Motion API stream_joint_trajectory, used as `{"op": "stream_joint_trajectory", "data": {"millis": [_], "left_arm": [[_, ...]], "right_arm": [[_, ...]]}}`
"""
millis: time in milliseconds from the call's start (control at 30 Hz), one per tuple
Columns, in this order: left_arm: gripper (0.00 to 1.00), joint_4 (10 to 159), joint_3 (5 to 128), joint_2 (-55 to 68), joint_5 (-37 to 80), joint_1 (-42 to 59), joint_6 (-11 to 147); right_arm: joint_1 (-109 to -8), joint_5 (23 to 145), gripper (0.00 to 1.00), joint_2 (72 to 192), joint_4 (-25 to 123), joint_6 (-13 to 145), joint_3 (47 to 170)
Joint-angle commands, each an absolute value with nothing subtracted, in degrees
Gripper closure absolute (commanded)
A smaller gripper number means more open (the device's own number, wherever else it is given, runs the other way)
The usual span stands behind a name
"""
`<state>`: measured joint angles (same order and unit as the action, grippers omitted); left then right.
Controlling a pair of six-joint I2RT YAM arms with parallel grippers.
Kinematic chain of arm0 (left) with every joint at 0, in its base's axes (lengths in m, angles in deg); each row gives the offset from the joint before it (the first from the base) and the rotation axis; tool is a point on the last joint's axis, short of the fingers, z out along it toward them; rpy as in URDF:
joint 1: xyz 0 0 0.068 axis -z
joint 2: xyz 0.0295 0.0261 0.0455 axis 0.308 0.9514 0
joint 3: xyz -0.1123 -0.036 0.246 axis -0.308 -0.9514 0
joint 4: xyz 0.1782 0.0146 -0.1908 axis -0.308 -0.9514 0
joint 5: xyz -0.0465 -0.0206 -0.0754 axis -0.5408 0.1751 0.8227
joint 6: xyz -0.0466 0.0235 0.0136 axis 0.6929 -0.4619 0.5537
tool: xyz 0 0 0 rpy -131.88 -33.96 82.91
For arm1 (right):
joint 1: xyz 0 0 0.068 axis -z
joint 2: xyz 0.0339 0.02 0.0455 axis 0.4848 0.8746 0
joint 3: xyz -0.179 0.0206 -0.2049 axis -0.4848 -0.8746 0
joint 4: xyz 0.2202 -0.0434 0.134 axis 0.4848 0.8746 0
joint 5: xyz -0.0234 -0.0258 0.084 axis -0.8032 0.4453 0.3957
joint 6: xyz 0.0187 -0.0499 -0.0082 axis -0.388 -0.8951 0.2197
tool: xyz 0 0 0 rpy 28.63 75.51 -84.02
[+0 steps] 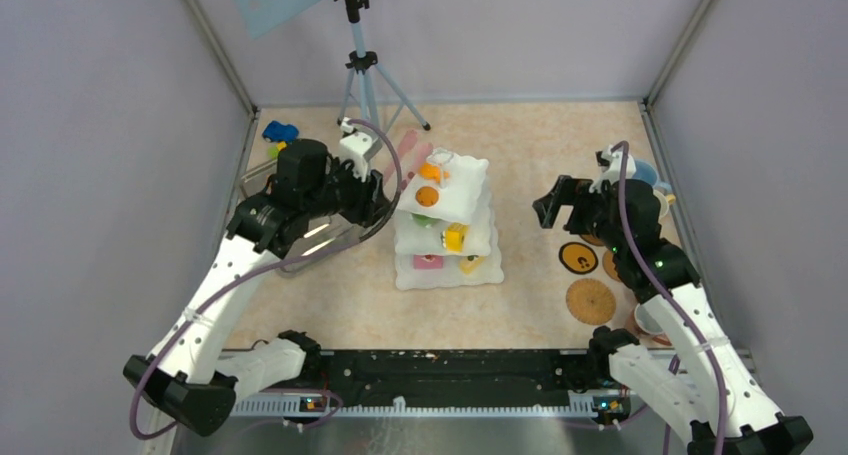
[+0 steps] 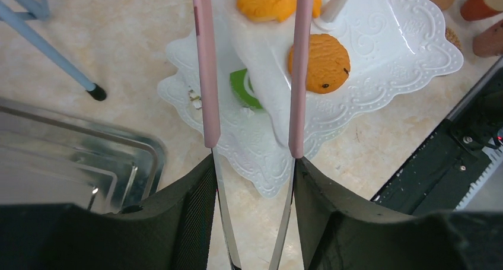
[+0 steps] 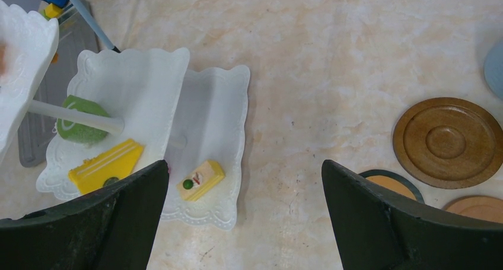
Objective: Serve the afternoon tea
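The white three-tier stand [image 1: 446,227] stands mid-table with toy pastries on every tier. My left gripper [image 1: 372,197] is partly closed around pink-armed metal tongs [image 2: 204,74], whose open arms reach over the stand's top tier [image 2: 391,38], either side of an orange cookie [image 2: 323,62]. An orange pastry [image 2: 267,0] and a green one [image 2: 242,87] lie nearby. My right gripper [image 1: 556,203] is open and empty, hovering right of the stand. To its left on the stand are a yellow wedge [image 3: 104,166] and a cream slice [image 3: 201,179], and below it are brown coasters [image 3: 448,142]. Mugs [image 1: 645,175] stand at the right edge.
A steel tray [image 1: 300,243] lies left of the stand under my left arm. A blue toy car [image 1: 280,132] sits at the back left. A tripod [image 1: 365,70] stands behind the stand. More coasters [image 1: 590,300] lie at the right.
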<state>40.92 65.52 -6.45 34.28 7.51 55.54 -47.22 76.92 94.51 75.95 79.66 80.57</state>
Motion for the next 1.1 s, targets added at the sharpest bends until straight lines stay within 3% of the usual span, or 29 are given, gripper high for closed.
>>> {"op": "stream_joint_trajectory", "data": {"millis": [0, 233, 533, 767, 1067], "left_arm": [[0.47, 45.1, 69.0, -13.0, 24.8, 7.6, 56.5], [0.44, 43.2, 69.4, -16.7, 2.9, 7.6, 65.2], [0.43, 26.4, 71.2, -3.5, -12.2, 6.2, 77.1], [0.44, 33.2, 65.3, 5.8, -0.8, -11.2, 74.6], [0.41, 40.5, 65.9, 22.1, -0.1, -19.6, 76.8]], "right_arm": [[-47.7, 76.8, 0.01, 93.4, 74.5, 79.7, 81.3], [-47.7, 77.1, 0.01, 93.5, 74.2, 78.9, 81.2], [-47.7, 79.2, 0.01, 94.4, 72.4, 78.9, 79.9], [-47.7, 80.6, 0.01, 94.5, 71.3, 79.1, 79.3], [-47.7, 82.0, 0.01, 94.4, 70.3, 79.7, 78.1]]}}
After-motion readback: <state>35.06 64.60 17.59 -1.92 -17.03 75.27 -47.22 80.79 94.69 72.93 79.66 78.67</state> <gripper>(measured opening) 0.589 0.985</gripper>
